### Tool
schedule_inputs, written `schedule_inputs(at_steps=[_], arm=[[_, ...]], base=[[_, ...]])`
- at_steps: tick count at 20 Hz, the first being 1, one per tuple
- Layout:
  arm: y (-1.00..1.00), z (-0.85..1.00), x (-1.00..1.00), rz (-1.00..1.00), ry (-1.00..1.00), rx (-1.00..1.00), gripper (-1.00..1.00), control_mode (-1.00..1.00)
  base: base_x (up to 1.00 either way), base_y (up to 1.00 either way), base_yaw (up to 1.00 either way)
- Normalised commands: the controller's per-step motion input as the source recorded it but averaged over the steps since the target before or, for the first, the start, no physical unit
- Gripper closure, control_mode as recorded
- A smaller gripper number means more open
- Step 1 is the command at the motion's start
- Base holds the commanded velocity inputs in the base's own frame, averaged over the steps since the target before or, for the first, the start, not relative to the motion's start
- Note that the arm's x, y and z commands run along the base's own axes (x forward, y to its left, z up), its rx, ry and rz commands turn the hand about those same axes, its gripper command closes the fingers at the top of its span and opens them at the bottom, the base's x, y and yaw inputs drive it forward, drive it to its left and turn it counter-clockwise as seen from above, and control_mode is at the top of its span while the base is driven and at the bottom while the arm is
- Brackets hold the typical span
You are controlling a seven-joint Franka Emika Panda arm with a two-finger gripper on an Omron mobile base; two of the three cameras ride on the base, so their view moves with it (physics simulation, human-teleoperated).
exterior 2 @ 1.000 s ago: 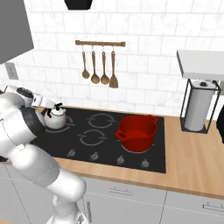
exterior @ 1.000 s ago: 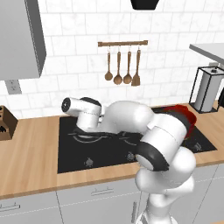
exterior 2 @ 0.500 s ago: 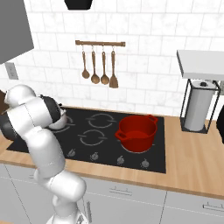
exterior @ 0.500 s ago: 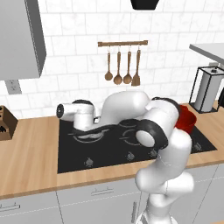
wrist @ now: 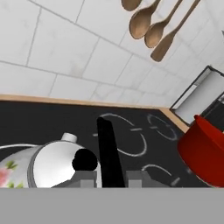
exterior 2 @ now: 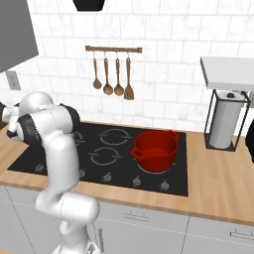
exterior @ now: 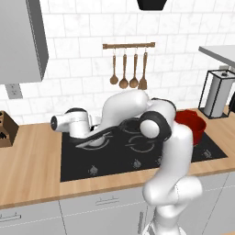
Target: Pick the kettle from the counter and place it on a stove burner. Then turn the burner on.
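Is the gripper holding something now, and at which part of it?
Yes. The gripper is shut on the kettle, holding it by the black arched handle above the lid.

Even, bright light fills all three views, with no single lamp to be traced. The white tiled wall (exterior: pixel 82 55) is evenly lit, without glare. Soft, faint shadows lie under the red pot (exterior 2: pixel 155 150) and beneath the arm on the black cooktop (exterior: pixel 110 160). The kettle (wrist: pixel 48 166) lid carries a smooth pale sheen. Edges are slightly jagged and coarse, yet nothing is blurred or out of focus, and straight lines stay straight to the borders.
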Motion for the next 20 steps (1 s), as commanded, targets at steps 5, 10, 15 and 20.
schedule_inputs(at_steps=[5, 10, 15, 20], arm=[[0.19, -0.11, 0.23, 0.0, 0.0, -0.07, 1.0, -1.0], [0.08, -0.16, 0.12, 0.0, 0.0, -0.07, -1.0, -1.0], [-0.06, 0.0, -0.03, 0.0, 0.0, -0.01, -1.0, -1.0], [-0.19, 0.06, -0.09, 0.0, 0.0, 0.0, -1.0, -1.0]], base=[[0.0, 0.0, 0.0], [0.0, 0.0, 0.0], [0.0, 0.0, 0.0], [0.0, 0.0, 0.0]])
